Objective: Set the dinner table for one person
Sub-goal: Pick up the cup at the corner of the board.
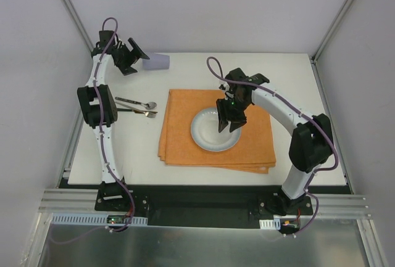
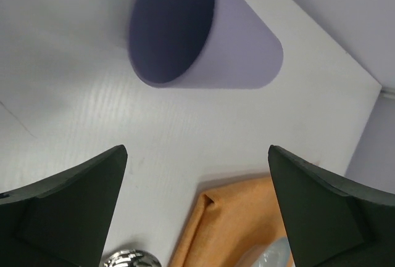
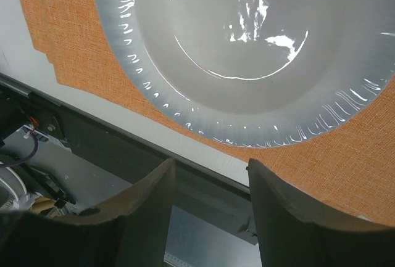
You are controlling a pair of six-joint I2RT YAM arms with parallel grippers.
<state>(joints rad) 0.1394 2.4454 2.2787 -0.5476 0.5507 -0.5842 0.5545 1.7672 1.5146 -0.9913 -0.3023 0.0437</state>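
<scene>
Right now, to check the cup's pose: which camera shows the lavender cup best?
Left wrist: the lavender cup fills the upper frame, open mouth and side wall clear, beyond the open left gripper. Top external shows it small near the dinner table's far edge. Right wrist misses it.

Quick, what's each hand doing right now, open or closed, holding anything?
Left hand: open, empty, with the lavender cup ahead of it.
Right hand: partly open, empty, over the white plate.
</scene>
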